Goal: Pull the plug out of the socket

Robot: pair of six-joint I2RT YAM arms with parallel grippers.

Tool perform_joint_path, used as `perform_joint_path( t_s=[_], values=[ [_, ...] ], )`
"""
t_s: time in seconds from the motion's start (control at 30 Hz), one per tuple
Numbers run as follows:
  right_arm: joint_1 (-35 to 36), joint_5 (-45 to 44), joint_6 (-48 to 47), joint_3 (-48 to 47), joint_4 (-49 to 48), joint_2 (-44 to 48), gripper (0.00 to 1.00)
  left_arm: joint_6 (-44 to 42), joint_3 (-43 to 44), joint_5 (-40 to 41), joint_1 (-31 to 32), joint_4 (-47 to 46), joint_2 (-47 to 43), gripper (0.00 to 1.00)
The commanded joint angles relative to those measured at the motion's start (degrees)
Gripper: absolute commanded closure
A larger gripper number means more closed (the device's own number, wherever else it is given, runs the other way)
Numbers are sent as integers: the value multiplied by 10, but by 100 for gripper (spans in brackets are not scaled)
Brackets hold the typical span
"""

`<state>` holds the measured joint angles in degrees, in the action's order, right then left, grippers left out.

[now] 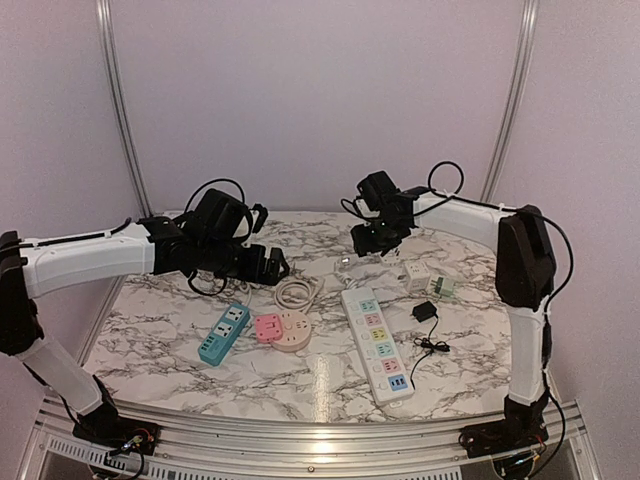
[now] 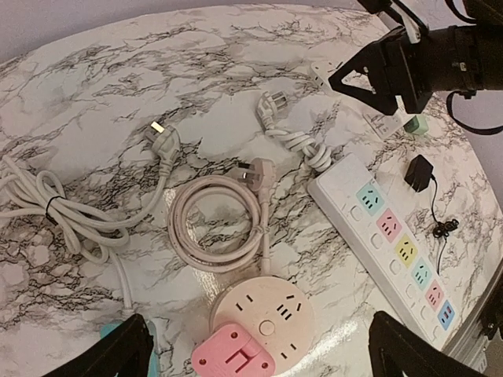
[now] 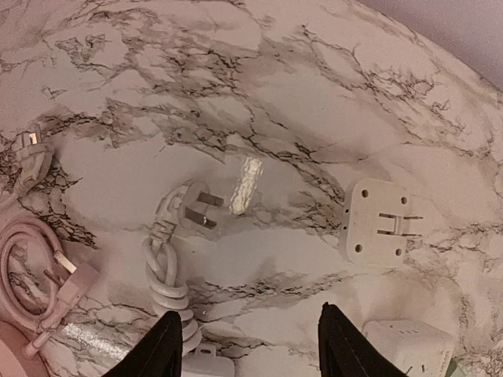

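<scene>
"So, where is the plug?"

"The white plug (image 3: pixel 196 212) lies loose on the marble table (image 1: pixel 300 395), pins up and seated in no socket. Its knotted cord runs toward 6 o'clock into the long white strip (image 1: pixel 378 343). I judge the pull of the pink plug off the round socket still to come, and this is the approach step."

"And the fingers?"

"The right gripper (image 3: pixel 247 314) hangs over the white plug with its fingers partly apart and nothing between them. The left gripper (image 2: pixel 259 322) stands wide and empty above the round socket (image 2: pixel 275 298), at about 9 o'clock of the strip."

"What does the next move call for?"

"Probably a lowering of the right arm toward 9 o'clock, to grasp at the round socket with the pink plug, staying clear of the cord."

"Is anything in the way?"

"Not overhead. A white adapter (image 3: pixel 381 224) lies near the white plug at its 3 o'clock, prongs up, and a cube socket (image 3: pixel 405 342) sits at 5 o'clock, close to one finger. The pink coiled cord (image 2: pixel 214 224) lies at 9 o'clock, and a black charger (image 2: pixel 418 173) sits beyond the strip. A low sideways sweep could nudge the adapter."
</scene>
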<state>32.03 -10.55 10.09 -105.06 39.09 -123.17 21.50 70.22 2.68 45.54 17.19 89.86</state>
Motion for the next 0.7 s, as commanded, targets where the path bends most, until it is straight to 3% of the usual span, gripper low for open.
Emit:
perform_joint_path(
  t_s=[0.0,0.23,0.43,0.53,0.67],
  values=[
    [34,93,27,66,-52,58,44,61,-54,-4,-13,22,-53,1],
    [104,148,47,147,-90,99,51,164,-176,-85,-46,-39,-114,1],
    [151,193,67,199,-133,111,66,233,-226,-111,-52,-67,-126,2],
    [167,208,73,210,-149,108,77,279,-263,-138,-61,-112,-123,5],
    [173,224,76,214,-168,103,83,316,-289,-155,-64,-164,-106,11]
  ],
)
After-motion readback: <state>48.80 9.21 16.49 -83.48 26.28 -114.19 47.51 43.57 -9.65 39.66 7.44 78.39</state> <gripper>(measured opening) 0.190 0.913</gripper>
